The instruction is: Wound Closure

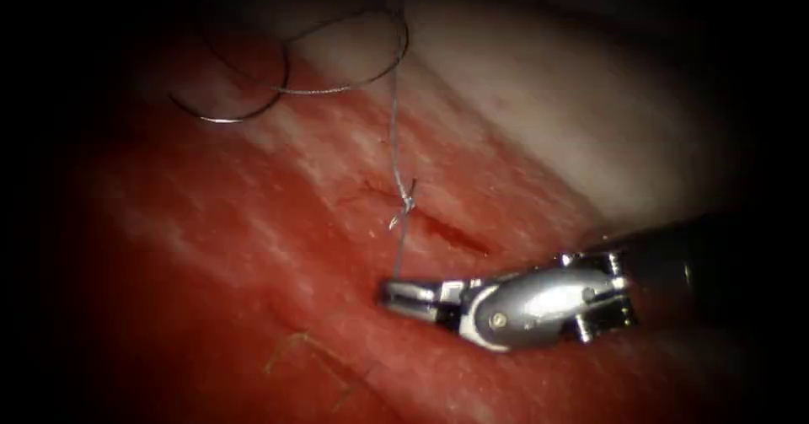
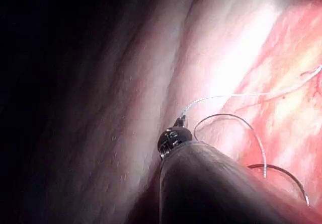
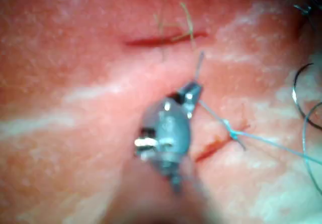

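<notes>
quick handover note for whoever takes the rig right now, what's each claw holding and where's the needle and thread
Right claw: shut on the thread just below the knot, low over the tissue.
Left claw: shut on the thread's other stretch, far from the cut.
Needle: lying free on the tissue, up and left of the cut, not in the tissue, held by neither tool; slack thread loops beside it.
Done: a knot sits on the cut.
Left: the cut to the right of the knot is open; both thread ends are uncut.
</notes>
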{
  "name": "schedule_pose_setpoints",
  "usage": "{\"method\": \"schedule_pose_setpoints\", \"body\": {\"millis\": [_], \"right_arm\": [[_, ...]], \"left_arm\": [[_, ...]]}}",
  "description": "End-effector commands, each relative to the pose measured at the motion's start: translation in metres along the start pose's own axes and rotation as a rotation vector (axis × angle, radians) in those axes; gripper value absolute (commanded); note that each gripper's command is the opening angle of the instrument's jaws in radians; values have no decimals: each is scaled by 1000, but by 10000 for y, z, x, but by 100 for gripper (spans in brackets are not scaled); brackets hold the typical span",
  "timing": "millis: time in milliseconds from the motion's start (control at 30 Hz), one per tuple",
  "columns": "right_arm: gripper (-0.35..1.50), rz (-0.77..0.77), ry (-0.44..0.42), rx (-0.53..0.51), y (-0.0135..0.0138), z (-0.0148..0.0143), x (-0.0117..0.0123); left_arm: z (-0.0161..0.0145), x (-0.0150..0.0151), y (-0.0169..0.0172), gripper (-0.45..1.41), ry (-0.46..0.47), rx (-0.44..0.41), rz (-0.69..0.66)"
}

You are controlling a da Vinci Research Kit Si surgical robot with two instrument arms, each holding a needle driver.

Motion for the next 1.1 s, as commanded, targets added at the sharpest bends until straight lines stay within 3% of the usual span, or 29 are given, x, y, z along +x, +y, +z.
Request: {"method": "schedule_pose_setpoints", "body": {"millis": [33, 133, 233, 433, 500, 700, 833, 1100], "right_arm": [[100, 53, 11, -9, -2, 4, -3], [128, 111, 27, -25, 9, 2, 2], [142, 161, 58, -35, 19, -3, 7], [125, 278, 77, -39, 44, -19, 9], [125, 386, 76, -50, 62, -20, 5], [125, 500, 21, -46, 94, -11, -17], [125, 572, 29, -40, 114, -1, -29], [126, 634, -3, -27, 129, 19, -36]], "left_arm": [[-2, 7, 3, -45, 8, -6, 1], [-18, 21, 15, -45, 5, -14, 1], [-34, 34, 29, -45, 2, -23, 17], [-53, 50, 47, -45, 4, -30, 29], [-58, 57, 55, -45, 10, -32, 40], [-71, 69, 66, -45, 10, -40, 59], [-80, 78, 72, -45, 19, -44, 68], [-95, 92, 84, -45, 41, -45, 89]]}}
